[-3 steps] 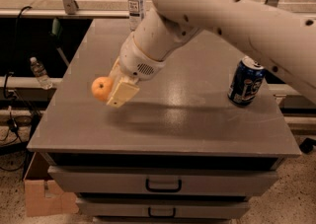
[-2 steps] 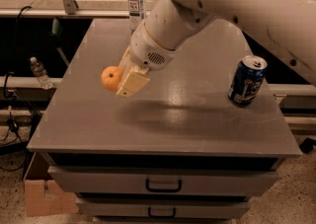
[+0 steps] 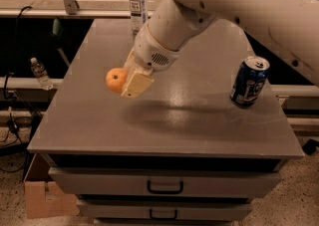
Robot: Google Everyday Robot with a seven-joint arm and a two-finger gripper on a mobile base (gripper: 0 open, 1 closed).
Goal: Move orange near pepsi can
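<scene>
Below the near edge: I see two drawers (image 3: 99,182) in the grey cabinet, each with a dark handle, and a cardboard box (image 3: 45,200) on the floor under the near left corner.
Tabletop (image 3: 164,135): grey and flat, with a soft shadow lying on it just on the near side of the arm.
Gripper (image 3: 124,83): it hangs over the left half of the tabletop, roughly midway between the near and far edges.
Jaws: clamped on the orange. One cream finger (image 3: 137,83) covers the fruit's right side, and the other is hidden from me.
Orange (image 3: 114,79): held in the gripper, closer to the left edge than the right. From here it looks lifted off the surface.
Pepsi can (image 3: 249,81): upright near the right edge, about as deep on the top as the orange and well apart from it.
Small bottle (image 3: 40,73): off the left edge, lower than the tabletop.
Arm (image 3: 239,6): white and thick, reaching in over the far right corner.
Water bottle (image 3: 137,1): clear plastic with a white cap, upright at the far edge, left of its middle.
</scene>
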